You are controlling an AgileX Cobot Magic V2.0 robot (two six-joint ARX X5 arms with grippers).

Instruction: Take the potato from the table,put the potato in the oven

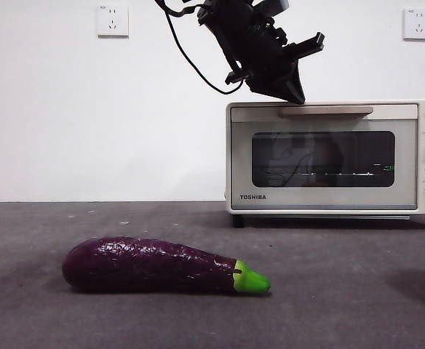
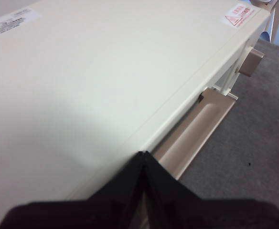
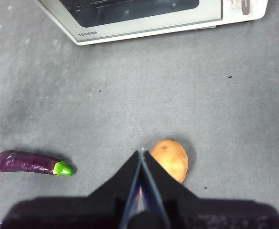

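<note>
The potato (image 3: 170,159) lies on the counter (image 3: 130,109), at about one o'clock just off the right gripper (image 3: 142,153), whose jaws are pressed together. The left gripper (image 2: 144,155), jaws likewise closed, hovers at the shut oven's (image 1: 329,156) handle (image 2: 194,131).

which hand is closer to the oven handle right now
Left. The left hand hangs shut just above the oven, right by its handle. The right hand is shut above the potato, well out in front of the oven.
</note>
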